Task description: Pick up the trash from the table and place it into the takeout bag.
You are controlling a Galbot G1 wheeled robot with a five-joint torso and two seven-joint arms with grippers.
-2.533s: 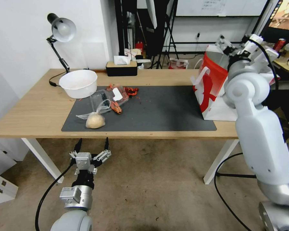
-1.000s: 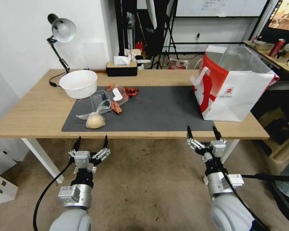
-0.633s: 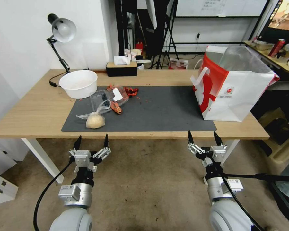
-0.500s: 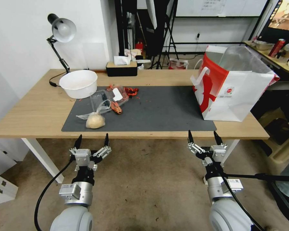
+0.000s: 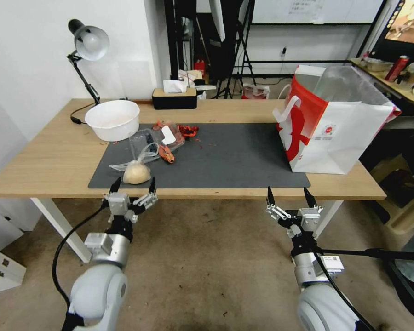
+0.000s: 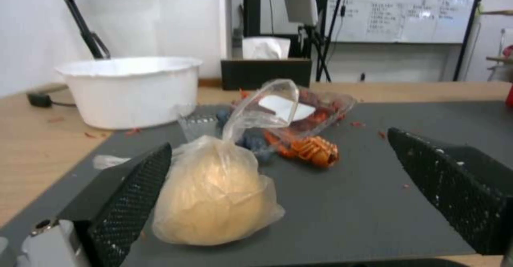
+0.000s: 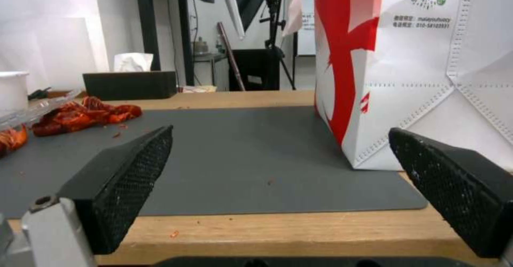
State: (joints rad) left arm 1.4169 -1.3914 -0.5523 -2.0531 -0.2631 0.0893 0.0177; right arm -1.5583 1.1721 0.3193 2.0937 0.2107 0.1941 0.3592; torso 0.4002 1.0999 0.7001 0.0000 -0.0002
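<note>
The bun in its crinkly clear bag [image 6: 214, 195] sits on the dark mat's [image 5: 234, 156] near edge, framed close between my left gripper's [image 5: 132, 185] spread mesh-faced fingers [image 6: 128, 203], while my right gripper [image 5: 288, 196], also spread, faces the smooth paper bag [image 7: 427, 78].

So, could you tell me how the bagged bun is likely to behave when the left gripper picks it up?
The bun looks soft and round, so it may squash or roll. Its thin bag is loose, probably floppy and slippery between the open left gripper fingers.
</note>
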